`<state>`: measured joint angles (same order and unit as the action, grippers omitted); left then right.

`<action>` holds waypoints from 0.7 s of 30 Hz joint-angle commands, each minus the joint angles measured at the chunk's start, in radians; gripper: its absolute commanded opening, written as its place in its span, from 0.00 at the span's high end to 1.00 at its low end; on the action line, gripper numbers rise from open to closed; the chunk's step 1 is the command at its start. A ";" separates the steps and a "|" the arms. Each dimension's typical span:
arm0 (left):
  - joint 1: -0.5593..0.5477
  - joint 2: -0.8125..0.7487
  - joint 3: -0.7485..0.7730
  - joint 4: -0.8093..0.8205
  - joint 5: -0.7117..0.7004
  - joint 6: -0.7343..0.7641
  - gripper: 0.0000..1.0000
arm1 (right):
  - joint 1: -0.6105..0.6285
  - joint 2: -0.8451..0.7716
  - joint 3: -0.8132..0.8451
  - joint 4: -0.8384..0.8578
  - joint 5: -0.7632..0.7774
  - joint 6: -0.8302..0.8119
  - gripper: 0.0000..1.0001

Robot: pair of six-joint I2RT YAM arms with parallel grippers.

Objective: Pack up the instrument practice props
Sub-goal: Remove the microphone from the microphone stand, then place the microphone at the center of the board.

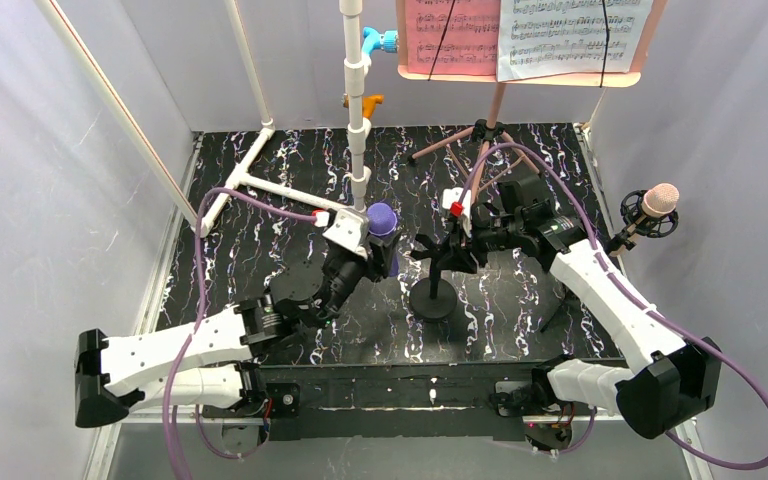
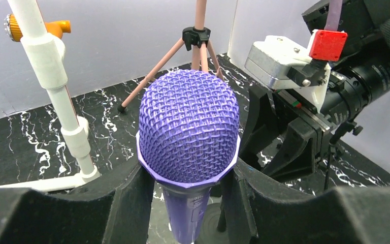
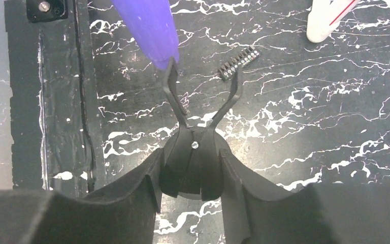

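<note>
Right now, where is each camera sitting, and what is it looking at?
Top external: above and behind the arms, looking down on the table; both arms show whole.
Left wrist: on the left arm, looking out between the fingers of the left gripper at the purple microphone it grips.
Right wrist: on the right arm, looking down at the table; the right gripper is opening around the black clip.
Shared: the purple microphone shows in all three; the right wrist view catches only its tail end.
</note>
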<state>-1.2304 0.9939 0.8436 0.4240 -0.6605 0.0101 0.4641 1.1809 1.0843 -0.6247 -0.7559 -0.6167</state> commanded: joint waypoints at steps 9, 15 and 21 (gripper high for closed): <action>-0.006 -0.146 -0.025 -0.304 0.068 -0.031 1.00 | -0.047 -0.051 -0.015 -0.029 -0.095 -0.035 0.06; -0.006 -0.122 0.020 -0.467 0.062 -0.053 1.00 | -0.092 -0.079 -0.028 -0.075 -0.149 -0.093 0.02; -0.006 -0.141 -0.007 -0.509 0.073 -0.064 1.00 | -0.171 -0.123 -0.046 -0.157 -0.218 -0.191 0.02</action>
<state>-1.2327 0.8791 0.8265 -0.0422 -0.5892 -0.0380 0.3325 1.0958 1.0473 -0.7120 -0.8959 -0.7219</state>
